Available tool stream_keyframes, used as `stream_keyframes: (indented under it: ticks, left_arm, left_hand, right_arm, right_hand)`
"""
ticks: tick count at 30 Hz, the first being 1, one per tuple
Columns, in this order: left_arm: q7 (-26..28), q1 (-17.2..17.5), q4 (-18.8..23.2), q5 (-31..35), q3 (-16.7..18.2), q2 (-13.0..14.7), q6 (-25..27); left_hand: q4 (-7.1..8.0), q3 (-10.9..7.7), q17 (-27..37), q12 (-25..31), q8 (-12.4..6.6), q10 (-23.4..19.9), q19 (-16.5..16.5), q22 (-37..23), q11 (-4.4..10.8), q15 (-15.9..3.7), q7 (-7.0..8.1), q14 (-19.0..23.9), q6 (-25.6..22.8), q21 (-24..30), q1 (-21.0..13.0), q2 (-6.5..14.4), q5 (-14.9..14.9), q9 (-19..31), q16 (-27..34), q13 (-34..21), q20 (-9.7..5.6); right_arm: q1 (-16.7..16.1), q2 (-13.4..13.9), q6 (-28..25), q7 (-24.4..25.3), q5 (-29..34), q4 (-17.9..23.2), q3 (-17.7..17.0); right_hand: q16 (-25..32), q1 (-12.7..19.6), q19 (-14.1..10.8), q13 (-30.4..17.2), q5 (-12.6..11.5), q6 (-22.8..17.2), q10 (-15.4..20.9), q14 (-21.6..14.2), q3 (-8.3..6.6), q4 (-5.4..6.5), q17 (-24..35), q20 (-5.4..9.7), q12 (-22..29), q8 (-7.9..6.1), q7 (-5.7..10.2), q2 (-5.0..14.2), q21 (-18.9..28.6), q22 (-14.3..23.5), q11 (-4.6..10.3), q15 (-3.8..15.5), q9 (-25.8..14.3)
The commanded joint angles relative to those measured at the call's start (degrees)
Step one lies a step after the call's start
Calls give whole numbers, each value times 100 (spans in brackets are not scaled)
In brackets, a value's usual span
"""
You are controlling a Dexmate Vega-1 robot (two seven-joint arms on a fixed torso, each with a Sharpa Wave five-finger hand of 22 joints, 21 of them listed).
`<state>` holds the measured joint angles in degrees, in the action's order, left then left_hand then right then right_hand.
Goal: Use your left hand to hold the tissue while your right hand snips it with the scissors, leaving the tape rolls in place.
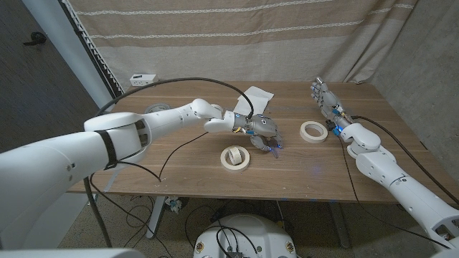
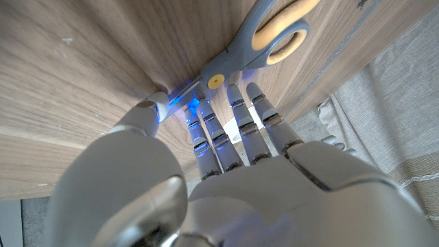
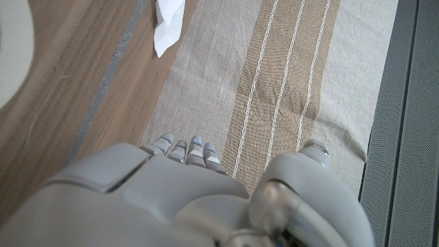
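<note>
Here, the left robot hand (image 1: 262, 132) is reaching over mid-worktop (image 1: 179, 161), its fingers (image 2: 236, 127) extended and apart, tips touching the one pair of scissors (image 2: 264, 41) lying on the wood; the right robot hand (image 1: 324, 99) is standing open near the far right edge, gripping nothing; one white tissue (image 1: 254, 97) is lying at the back; two tape rolls are sitting together beside the left hand, another (image 1: 313, 130) near the right arm.
</note>
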<state>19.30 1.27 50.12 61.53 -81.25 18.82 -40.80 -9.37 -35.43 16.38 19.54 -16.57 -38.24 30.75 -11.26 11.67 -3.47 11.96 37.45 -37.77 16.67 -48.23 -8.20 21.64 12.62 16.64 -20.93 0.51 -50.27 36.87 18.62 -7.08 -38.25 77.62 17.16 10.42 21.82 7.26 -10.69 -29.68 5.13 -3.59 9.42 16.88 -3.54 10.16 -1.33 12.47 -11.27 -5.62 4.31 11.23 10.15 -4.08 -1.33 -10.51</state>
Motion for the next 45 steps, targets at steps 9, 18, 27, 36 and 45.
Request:
stream_keyframes:
  ticks: [9, 18, 27, 36, 45]
  left_arm:
    - [-30, 20, -648, -215, -173, -261, -206]
    - [33, 19, -838, -316, -247, -343, -226]
    - [105, 44, -889, -402, -282, -330, -284]
    - [453, 96, -916, -427, -252, -278, -367]
    - [1524, 102, -1156, -363, -250, -268, -523]
  left_hand:
    - [35, -427, 44, 447, -134, -792, 614, -65, 41, -978, 20, 1082, -317, 230, 11, -69, -324, 225, -37, -447, -455]
    - [9, -777, 328, 1131, -1380, -1823, 1234, -311, 30, -1020, 8, 2540, -1227, 824, -429, -36, -981, 1120, -256, -1221, -1020]
    - [-13, -752, 1160, 1370, -2166, -2269, 1321, -601, 41, -1031, -10, 3137, -1707, 1682, -1181, 43, -1141, 1376, -274, -1729, -1010]
    - [39, -723, 1750, 1309, -2301, -2377, 1251, -795, 37, -1027, -8, 3267, -2154, 2605, -1219, 96, -1150, 1173, -377, -1903, -1032]
    - [122, -866, 1057, 1051, -1827, -2718, 1156, -734, 32, -1018, -317, 3780, -2344, 3366, -950, 170, -1122, 361, -557, -1320, -1049]
  right_arm:
    - [57, -12, -124, -7, 25, -11, 77]
    - [27, 16, -188, 42, 30, 75, 78]
    - [-39, 50, -215, 97, 30, 170, 58]
    - [-54, 70, -239, 116, 39, 228, 56]
    - [-51, 60, -250, 133, 32, 233, 51]
  right_hand:
    - [-3, 32, 54, -1, -38, -9, -26, 53, 8, 12, 13, -24, -26, 8, 28, 18, -11, 18, 5, -3, -8]
    - [-1, 25, 56, -1, -38, 3, -43, 57, 10, 17, 13, -24, -32, 14, 48, 21, -9, 19, 9, -4, -8]
    - [1, 19, 57, -2, -38, 8, -45, 59, 14, 22, 14, -27, -31, 16, 57, 22, -8, 19, 34, -8, -8]
    - [2, 16, 58, -3, -38, 13, -50, 64, 16, 25, 15, -31, -31, 18, 65, 26, -5, 19, 30, -14, -8]
    - [5, 16, 51, -3, -38, 15, -49, 62, 15, 28, 15, -31, -29, 18, 64, 35, -1, 19, 35, -16, -8]
